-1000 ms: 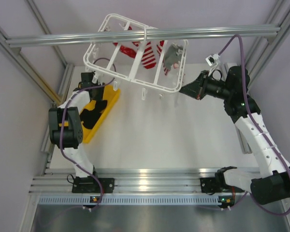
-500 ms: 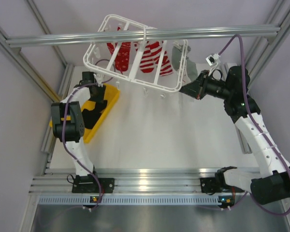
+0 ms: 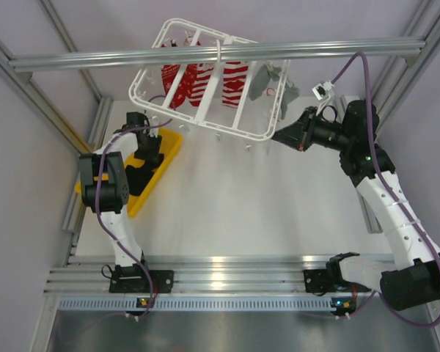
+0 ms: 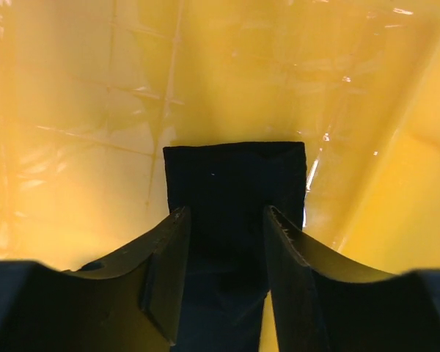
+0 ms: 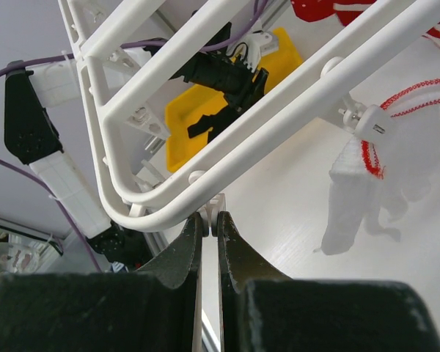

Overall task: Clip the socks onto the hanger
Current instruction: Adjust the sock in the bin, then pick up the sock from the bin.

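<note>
The white hanger hangs tilted from the overhead rail and shows up close in the right wrist view. My right gripper is shut on a small white clip under the hanger's near right corner. My left gripper is down in the yellow tray, its jaws closing around a black sock that sticks out past the fingertips. More black sock fabric lies in the tray.
Red-and-white socks and a grey-white garment hang from the hanger. An aluminium rail crosses overhead. Frame posts stand at both sides. The tray's yellow wall rises to the right of the left gripper.
The hanger has swung and turned, with the hung socks shifting left. My left gripper has moved down into the tray. The right arm has held still.
</note>
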